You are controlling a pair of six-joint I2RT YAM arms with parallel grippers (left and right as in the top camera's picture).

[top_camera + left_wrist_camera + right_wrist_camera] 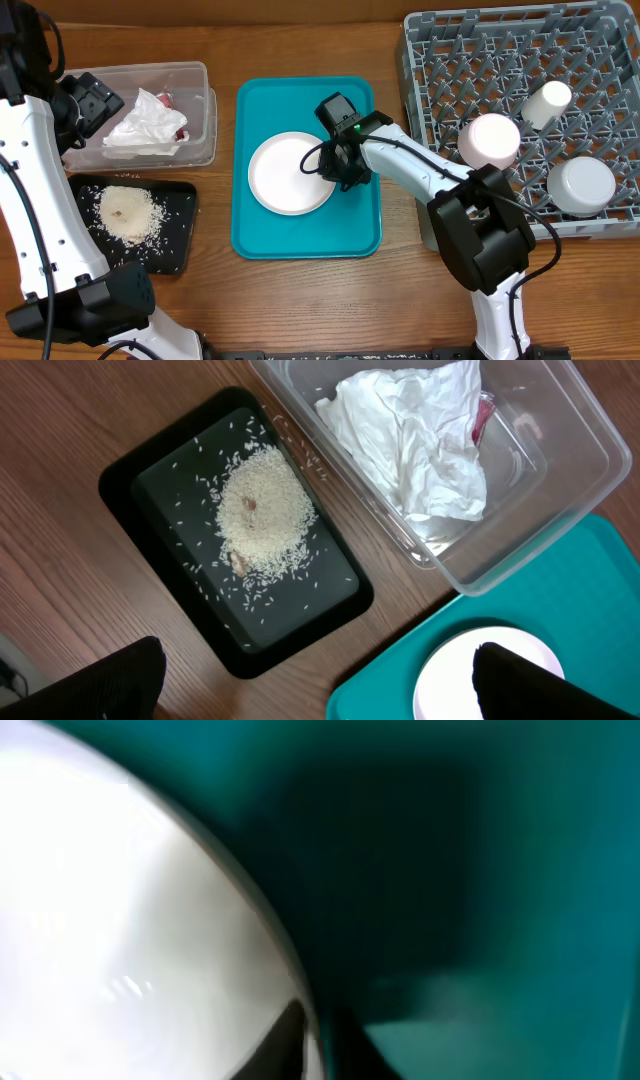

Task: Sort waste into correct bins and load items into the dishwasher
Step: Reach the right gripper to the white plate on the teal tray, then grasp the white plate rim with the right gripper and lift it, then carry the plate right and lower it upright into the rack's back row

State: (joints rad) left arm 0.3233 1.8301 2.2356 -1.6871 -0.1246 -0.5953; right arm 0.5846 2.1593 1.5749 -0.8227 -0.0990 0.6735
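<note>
A white plate [285, 172] lies flat on the teal tray [300, 240]. My right gripper [337, 170] is at the plate's right rim. In the right wrist view the plate [120, 900] fills the left, and the gripper [320, 1040] has one dark finger on each side of the rim, shut on it. My left gripper [95, 103] hovers by the clear bin [200, 110], open and empty. In the left wrist view its fingers [315, 660] are spread wide above the table and plate [450, 675].
The clear bin holds crumpled white tissue [145, 125] [410, 440]. A black tray [175, 230] with a pile of rice [265, 510] sits front left. The grey dish rack [440, 60] on the right holds a cup [548, 102] and two bowls [490, 140].
</note>
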